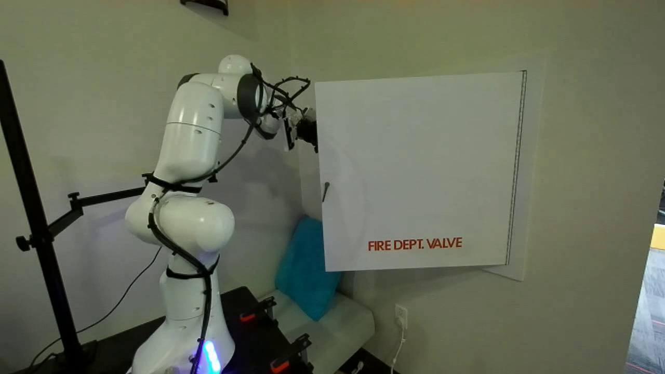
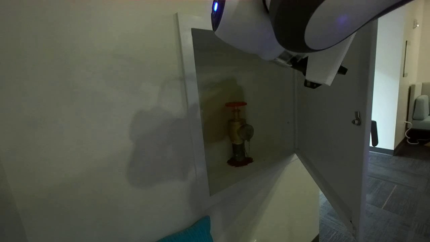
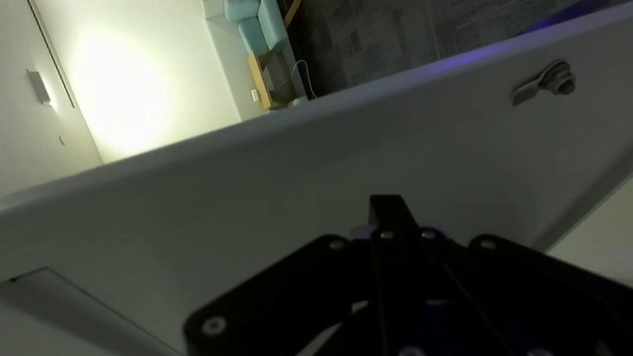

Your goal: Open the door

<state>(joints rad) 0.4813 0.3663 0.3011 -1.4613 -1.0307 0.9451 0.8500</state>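
The door point(image 1: 415, 166) is a white flat panel with red "FIRE DEPT. VALVE" lettering. It stands swung out from the wall, hinged at its right edge in this exterior view. A small dark handle point(image 1: 326, 191) sits near its free edge. Its inner face point(image 2: 332, 111) shows in an exterior view, with a metal latch point(image 2: 357, 119). My gripper point(image 1: 308, 132) is on the inner side, partly hidden behind the free edge. In the wrist view the gripper's fingers point(image 3: 388, 212) are together, with nothing seen between them, in front of the inner face point(image 3: 277, 198). Contact cannot be told.
The open wall cabinet point(image 2: 196, 101) holds a brass valve point(image 2: 237, 129) with a red handwheel. A blue cushion point(image 1: 306, 267) leans on a pale bench point(image 1: 332, 332) below the door. A black stand point(image 1: 39, 223) is beside the arm. A wall outlet point(image 1: 401, 314) has a cable plugged in.
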